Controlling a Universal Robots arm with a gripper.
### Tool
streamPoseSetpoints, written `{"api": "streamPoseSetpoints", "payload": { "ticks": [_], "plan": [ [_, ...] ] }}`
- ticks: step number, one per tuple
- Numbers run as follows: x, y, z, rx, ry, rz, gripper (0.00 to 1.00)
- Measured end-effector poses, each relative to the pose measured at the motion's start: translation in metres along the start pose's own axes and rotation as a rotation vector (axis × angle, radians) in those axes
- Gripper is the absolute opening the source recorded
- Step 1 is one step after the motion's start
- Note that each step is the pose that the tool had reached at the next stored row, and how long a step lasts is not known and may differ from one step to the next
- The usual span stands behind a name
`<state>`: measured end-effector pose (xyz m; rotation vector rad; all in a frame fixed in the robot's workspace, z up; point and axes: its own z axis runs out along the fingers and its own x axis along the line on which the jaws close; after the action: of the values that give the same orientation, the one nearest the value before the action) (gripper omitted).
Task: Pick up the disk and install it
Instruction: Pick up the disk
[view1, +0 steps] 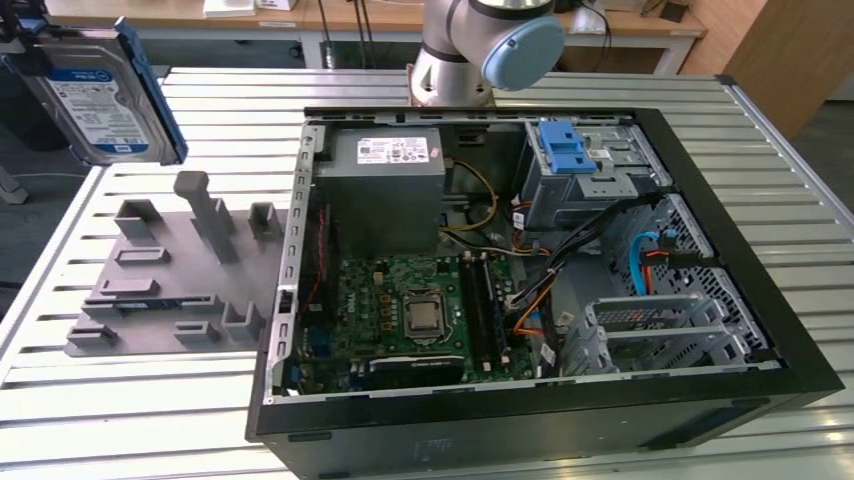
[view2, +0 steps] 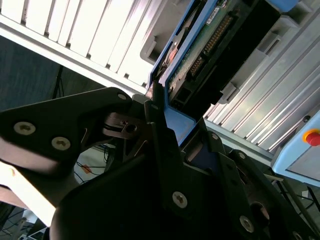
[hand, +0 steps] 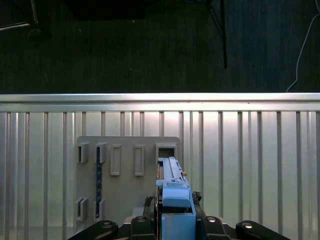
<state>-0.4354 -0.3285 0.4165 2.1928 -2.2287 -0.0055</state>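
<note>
Computer case (view1: 534, 425): black tower lying on its side, open face up, nearest in the exterior view. The bottom of its near side is cut off by the picture edge.
Table (view1: 134, 420): slatted metal top carrying the case and the fixture. The far edge also appears in the first wrist view (hand: 250, 150).
Robot arm (view1: 481, 50): grey with a light-blue joint cap, standing beyond the far side of the case. Its upper links are cut off.
Fixture plate (view1: 147, 300): grey, with upright slots, on the table at the exterior view's left of the case, well apart from the drive cage.
Power supply (view1: 387, 190): grey box with a white sticker, at the far side inside the case.
Drive cage (view1: 587, 170): silver, with a blue latch, in the case's far corner at the exterior view's right. Cables partly hide its lower part.
Disk (view1: 100, 100): held upright in the air above the far corner of the table at the exterior view's left, label facing the camera. Its top is partly hidden by the gripper. The second wrist view shows its circuit-board side (view2: 200, 45).
Gripper (view2: 175, 120): clenched on the disk's blue frame, with one finger (view2: 156, 107) pressed against the frame edge. The linkage hides the contact on the other side.
</note>
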Motion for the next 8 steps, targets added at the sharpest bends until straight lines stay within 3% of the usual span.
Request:
{"api": "streamPoseSetpoints", "payload": {
  "ticks": [8],
  "plan": [
    [0.0000, 0.0001, -0.0074, 0.0001, -0.0001, 0.000, 0.36]
  ]
}}
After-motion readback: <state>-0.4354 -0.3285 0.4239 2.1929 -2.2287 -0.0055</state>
